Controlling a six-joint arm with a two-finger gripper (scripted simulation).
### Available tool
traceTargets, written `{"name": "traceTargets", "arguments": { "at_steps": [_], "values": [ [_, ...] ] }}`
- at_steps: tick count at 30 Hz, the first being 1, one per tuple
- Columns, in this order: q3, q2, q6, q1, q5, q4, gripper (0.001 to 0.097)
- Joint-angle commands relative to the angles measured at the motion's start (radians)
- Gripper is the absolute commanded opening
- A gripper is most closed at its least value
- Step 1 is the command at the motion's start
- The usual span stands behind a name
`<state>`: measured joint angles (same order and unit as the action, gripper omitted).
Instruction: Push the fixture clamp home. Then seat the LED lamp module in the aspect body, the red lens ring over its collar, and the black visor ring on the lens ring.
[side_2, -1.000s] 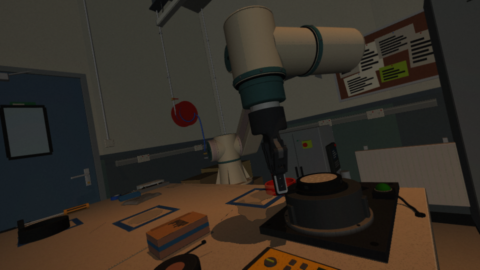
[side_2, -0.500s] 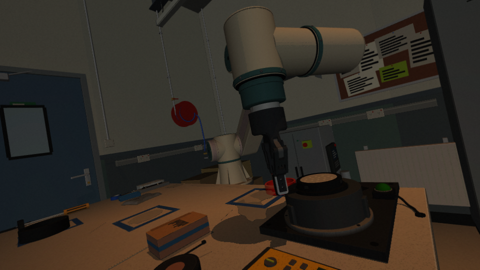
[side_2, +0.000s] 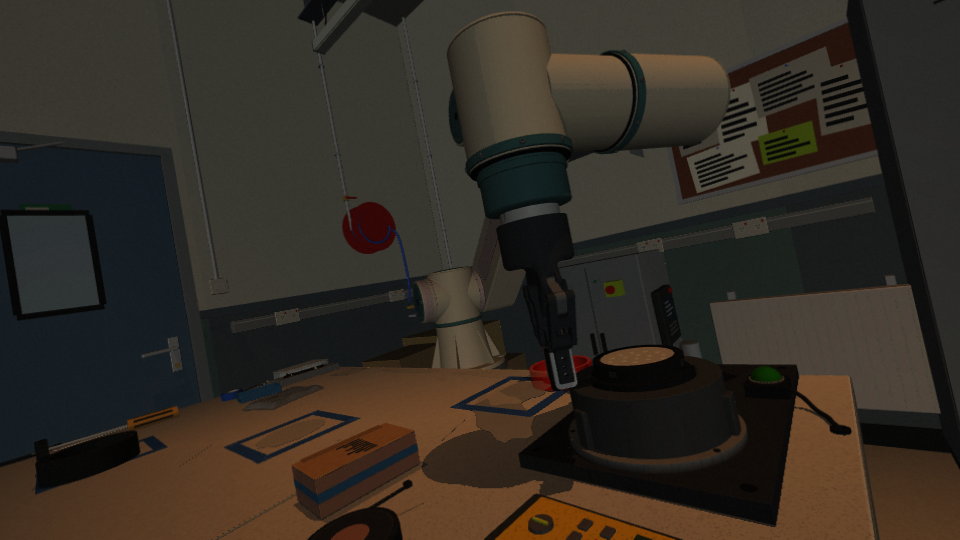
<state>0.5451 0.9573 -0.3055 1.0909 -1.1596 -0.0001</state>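
The LED lamp module (side_2: pixel 640 363), a pale disc in a dark collar, sits in the top of the dark round aspect body (side_2: pixel 654 410) on the black fixture plate. My gripper (side_2: pixel 562 376) hangs just left of the module, open and holding nothing. The red lens ring (side_2: pixel 558 369) lies on the table behind the fingers, partly hidden by them, at the edge of a blue-taped square. I cannot make out the black visor ring or the fixture clamp.
A cardboard box with a blue band (side_2: pixel 356 467) lies on the table's near left. Blue-taped squares (side_2: pixel 293 433) mark the table. An orange control panel (side_2: pixel 570 524) and a dark round object (side_2: pixel 359 524) sit at the front edge, a green button (side_2: pixel 766 375) on the plate's far corner.
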Motion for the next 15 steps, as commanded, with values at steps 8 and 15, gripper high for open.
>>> {"name": "traceTargets", "arguments": {
  "at_steps": [8, 15],
  "values": [
    [0.009, -0.009, 0.0, 0.0, -0.015, 0.0, 0.03],
    [0.02, -0.017, 0.0, 0.0, -0.034, 0.0, 0.03]
  ]
}}
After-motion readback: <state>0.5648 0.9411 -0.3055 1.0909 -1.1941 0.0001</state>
